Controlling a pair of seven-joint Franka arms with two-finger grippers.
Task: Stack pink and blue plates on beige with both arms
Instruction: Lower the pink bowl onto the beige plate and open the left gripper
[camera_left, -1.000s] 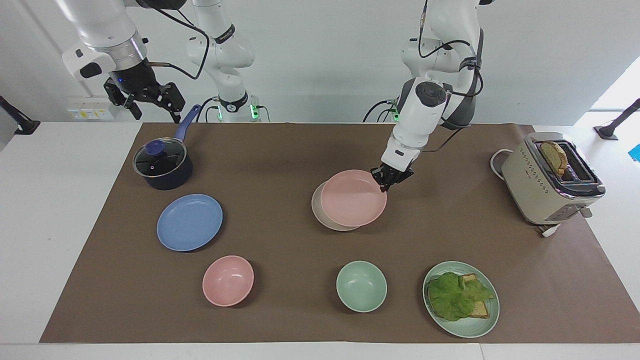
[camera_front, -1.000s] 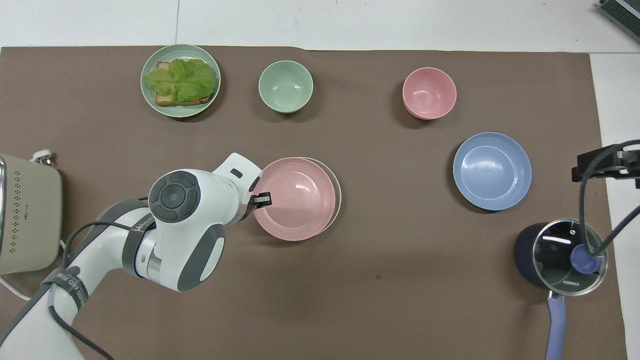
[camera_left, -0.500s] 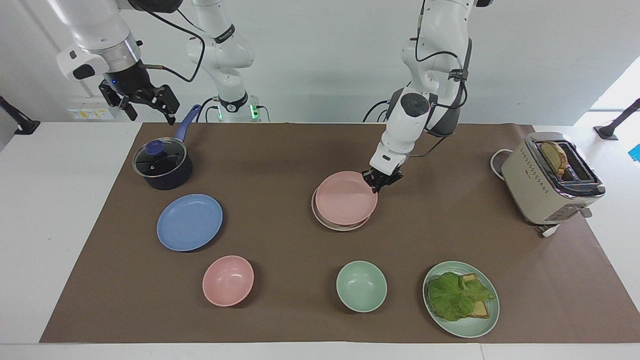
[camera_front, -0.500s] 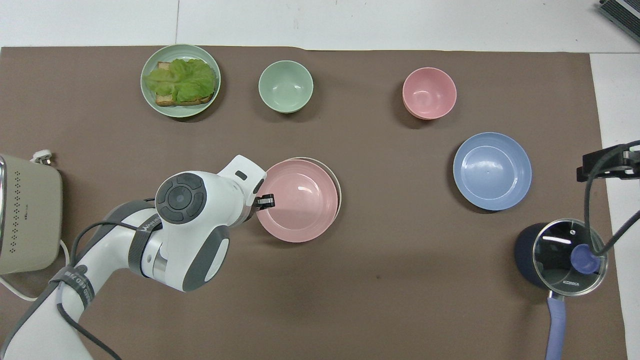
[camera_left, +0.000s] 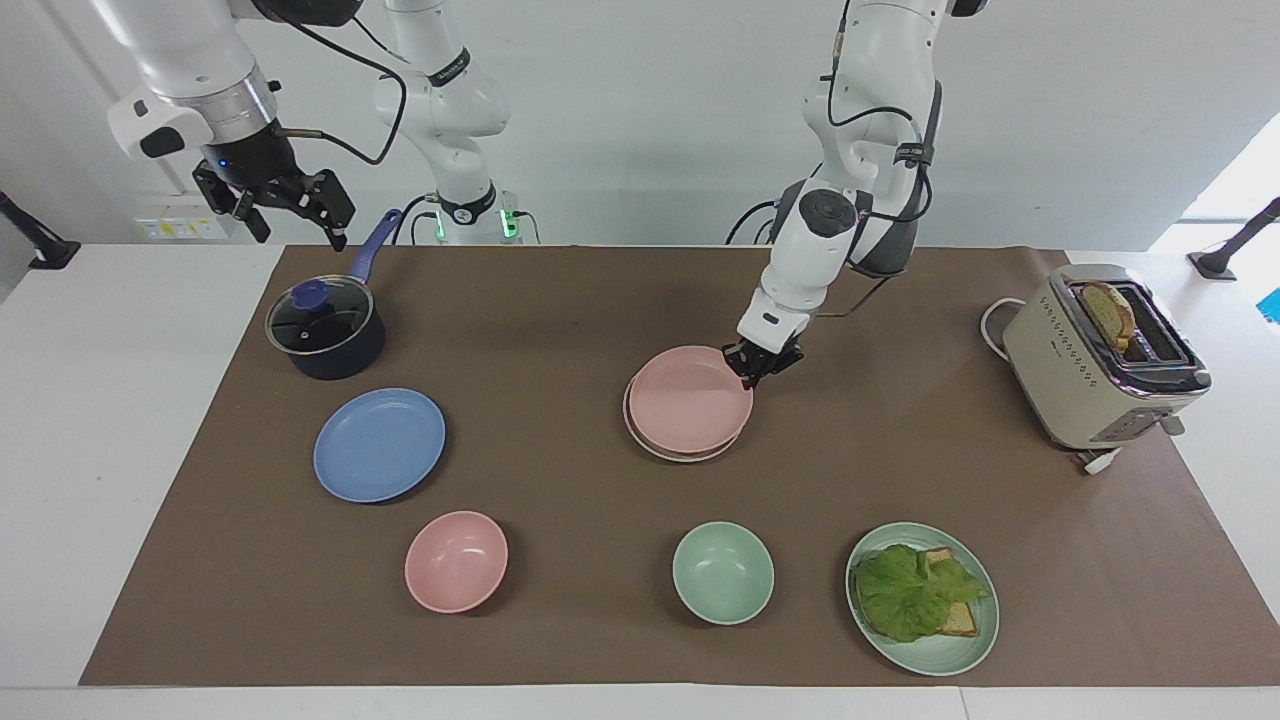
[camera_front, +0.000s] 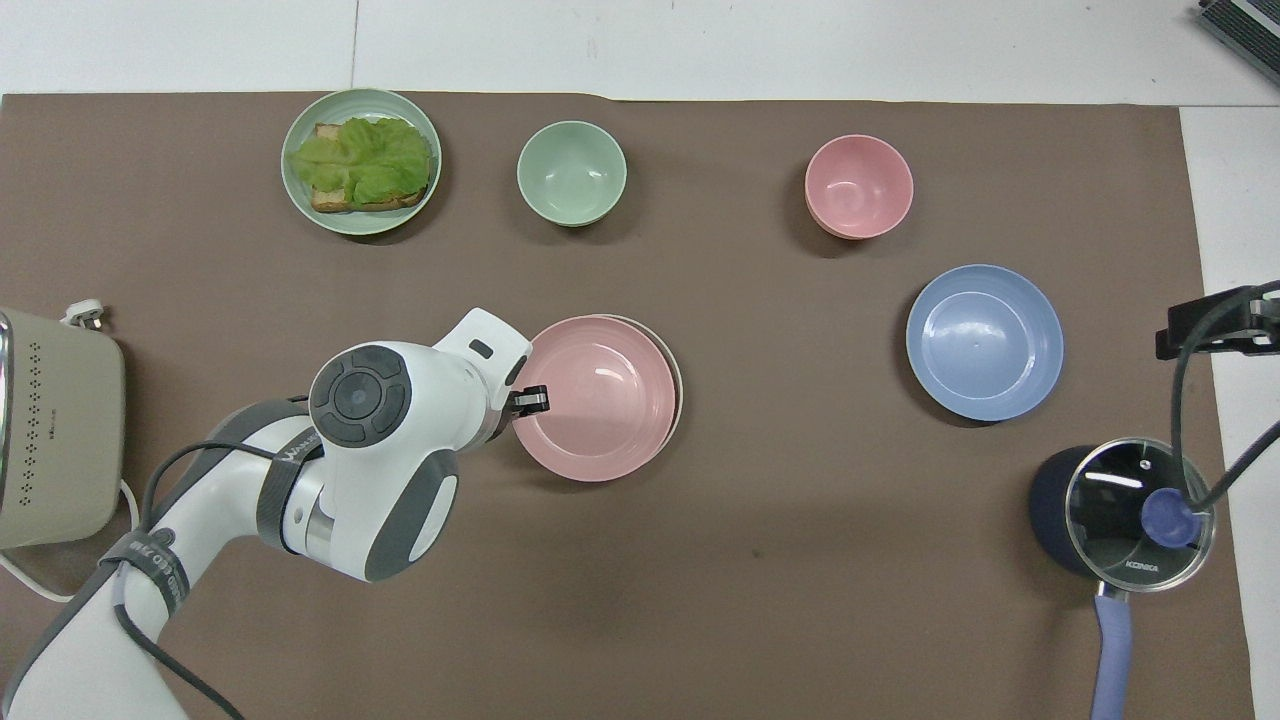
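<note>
The pink plate (camera_left: 690, 398) (camera_front: 597, 397) lies almost squarely on the beige plate (camera_left: 662, 449) (camera_front: 678, 385) in the middle of the mat, so only a thin crescent of beige rim shows. My left gripper (camera_left: 752, 366) (camera_front: 530, 400) is shut on the pink plate's rim, on the side toward the left arm's end. The blue plate (camera_left: 379, 444) (camera_front: 985, 342) sits alone on the mat toward the right arm's end. My right gripper (camera_left: 275, 205) (camera_front: 1215, 325) hangs open and empty, high over the mat's edge beside the pot.
A dark pot with a glass lid (camera_left: 325, 330) stands nearer the robots than the blue plate. A pink bowl (camera_left: 456, 561), a green bowl (camera_left: 722, 572) and a green plate with lettuce and bread (camera_left: 922, 598) line the mat's farther edge. A toaster (camera_left: 1100, 355) is at the left arm's end.
My left gripper brought the pink plate toward the right arm's end and lower, so it now covers the beige plate more fully. The right gripper shifted a little sideways.
</note>
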